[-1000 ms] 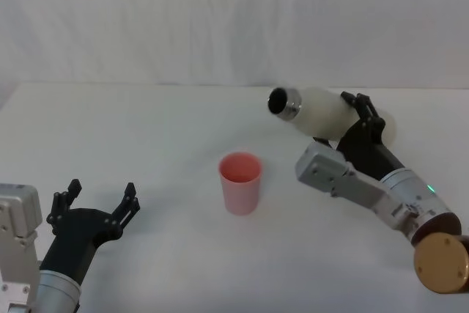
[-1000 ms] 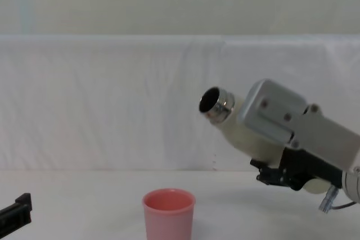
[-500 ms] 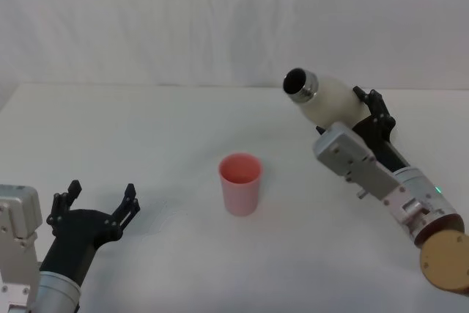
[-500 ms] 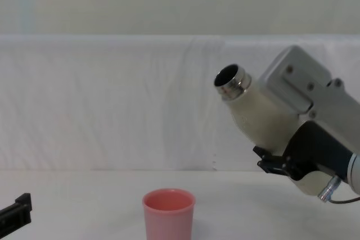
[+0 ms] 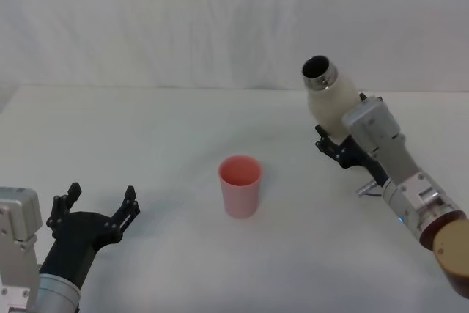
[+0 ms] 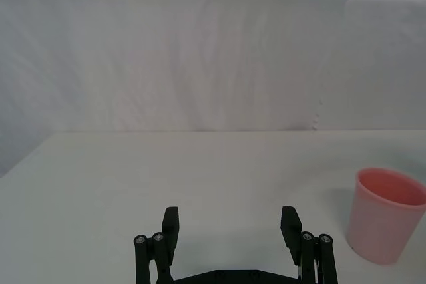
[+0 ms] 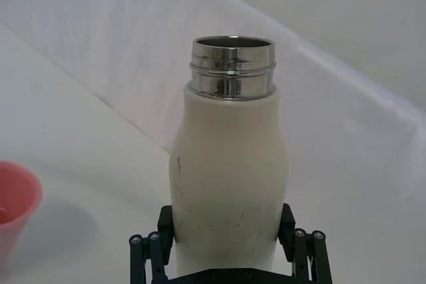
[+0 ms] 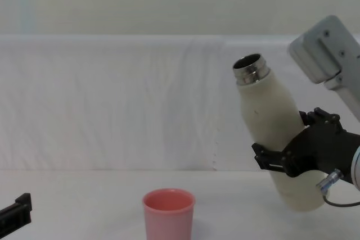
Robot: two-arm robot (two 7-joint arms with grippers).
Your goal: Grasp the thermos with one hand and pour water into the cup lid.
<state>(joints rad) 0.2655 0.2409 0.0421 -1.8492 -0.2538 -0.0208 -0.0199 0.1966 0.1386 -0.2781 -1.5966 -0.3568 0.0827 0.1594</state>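
Head view: right gripper [image 5: 338, 144] holds the thermos [image 5: 327, 98] off the bench [image 5: 183, 122], jaws clamped on its lower body, open neck tipped slightly toward the cup lid [image 5: 239, 185]. Cup lid upright mid-bench, well apart from the thermos. Left gripper [image 5: 97, 205] low at near left, jaws spread wide, holding nothing.

Chest view: thermos [image 8: 274, 133] leans left, above and right of the cup lid [image 8: 168, 213].

Right wrist view: jaws flank the thermos [image 7: 228, 184] body.

Left wrist view: cup lid [image 6: 387, 213] beside the spread jaws.
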